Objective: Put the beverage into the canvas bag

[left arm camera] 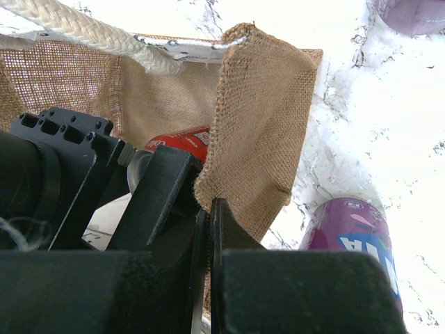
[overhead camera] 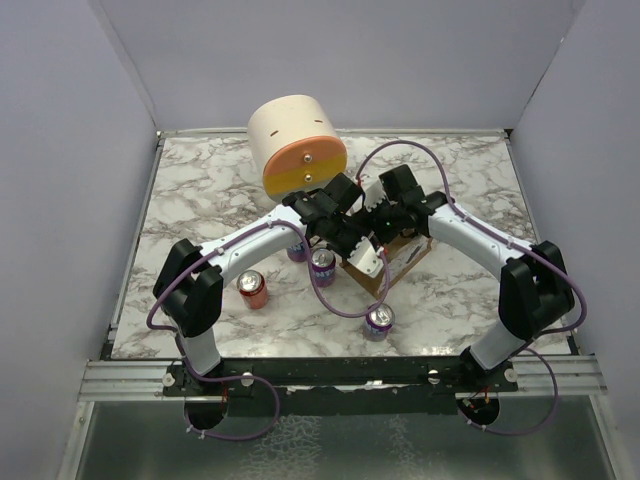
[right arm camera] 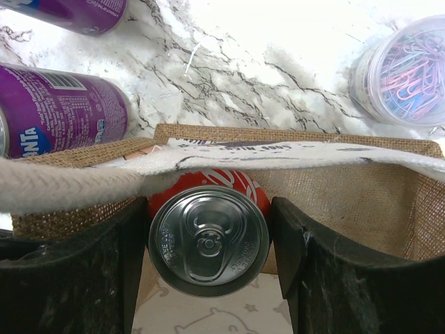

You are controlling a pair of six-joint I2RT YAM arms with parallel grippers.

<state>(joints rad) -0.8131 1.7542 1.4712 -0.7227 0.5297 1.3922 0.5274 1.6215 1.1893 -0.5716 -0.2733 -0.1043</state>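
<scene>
Your right gripper [right arm camera: 208, 207] was down in the mouth of the bag [right arm camera: 361, 188], fingers [right arm camera: 83, 278] clamped on either side of the can [right arm camera: 208, 240], which was red, upright, silver top facing the wrist camera and inside the burlap walls. Whether its base had reached the bag's floor, you couldn't tell from these views. On the other side, your left gripper [left arm camera: 208, 223] had its fingers pinched tight on the bag's wall at one corner, the fabric folded outwards there, and the can showed through the opening behind it. A rope handle [left arm camera: 90, 35] ran across the mouth. The bag stood on the marble table [overhead camera: 200, 200] between the two arms, a white label showing on its side. Three purple cans [overhead camera: 322, 266] stood around it: one just beside it on the left, one nearer the bases, one tucked under the left arm. A spare red can [overhead camera: 252, 289] stood well apart to the left, the big cylinder [overhead camera: 297, 145] lay at the back, and a tub of clips [right arm camera: 407, 69] sat just beyond the bag
</scene>
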